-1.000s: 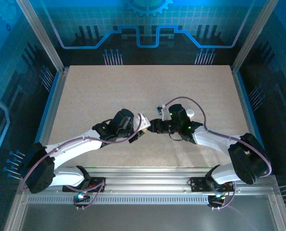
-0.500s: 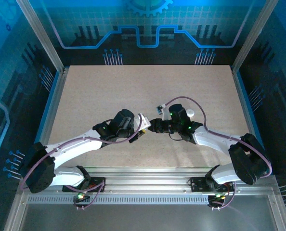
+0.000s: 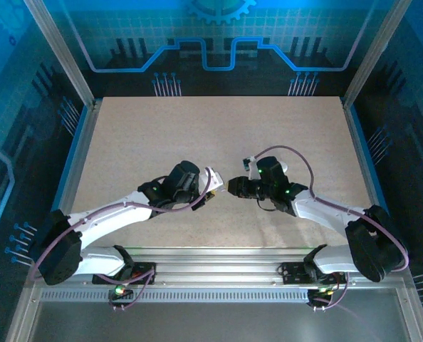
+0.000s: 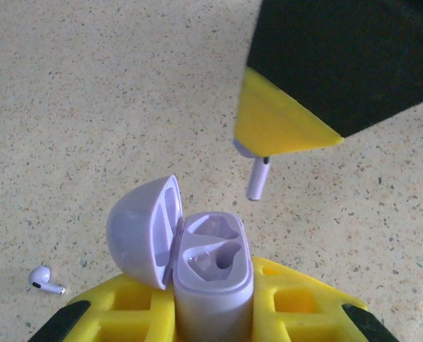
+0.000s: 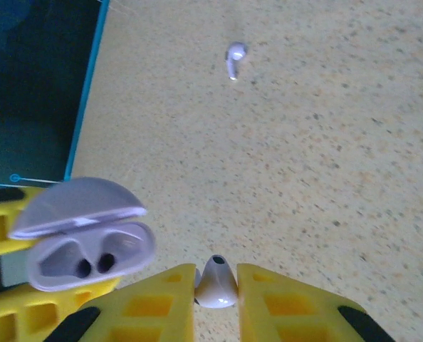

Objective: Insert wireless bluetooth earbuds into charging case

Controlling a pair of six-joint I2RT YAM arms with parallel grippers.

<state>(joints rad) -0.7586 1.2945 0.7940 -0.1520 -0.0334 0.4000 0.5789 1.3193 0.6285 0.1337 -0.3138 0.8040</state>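
Note:
My left gripper (image 4: 213, 317) is shut on the pale lavender charging case (image 4: 210, 267), held upright with its lid swung open to the left and both sockets empty. My right gripper (image 5: 216, 296) is shut on one lavender earbud (image 5: 216, 279). In the left wrist view that earbud's stem (image 4: 258, 179) hangs below the right gripper's yellow fingertip (image 4: 279, 128), above and slightly right of the case, not touching it. A second earbud (image 4: 44, 279) lies loose on the table, also seen in the right wrist view (image 5: 234, 58). From above, the grippers (image 3: 213, 187) (image 3: 232, 187) meet tip to tip mid-table.
The speckled beige table (image 3: 162, 135) stretches open behind and to both sides of the grippers. Aluminium frame posts and blue rails (image 3: 76, 149) border its left and right edges. The open case (image 5: 90, 242) sits just left of my right fingers.
The right arm has shifted slightly to the right, and its jaws have closed tighter on the earbud. The left arm and case have hardly moved.

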